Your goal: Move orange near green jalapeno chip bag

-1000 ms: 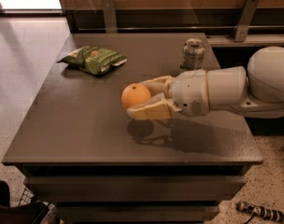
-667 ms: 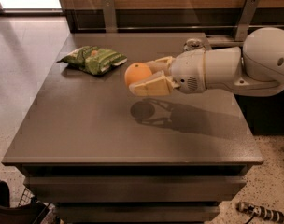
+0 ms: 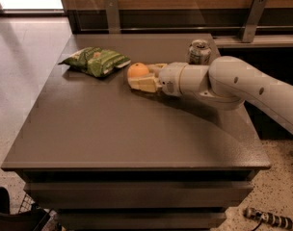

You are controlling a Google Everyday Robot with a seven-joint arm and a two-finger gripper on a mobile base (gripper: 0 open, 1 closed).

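The orange is a round bright fruit held between the cream fingers of my gripper, low over the dark table. The gripper is shut on it and reaches in from the right on a white arm. The green jalapeno chip bag lies crinkled on the table's back left part. The orange is just to the right of the bag, with a small gap between them.
A silver drink can stands at the back right of the table, behind my arm. A wooden wall panel with metal brackets runs along the back. The floor lies to the left and front, with a dark object at lower left.
My gripper has carried the orange from the table's middle toward the back left, and lower, ending close beside the chip bag.
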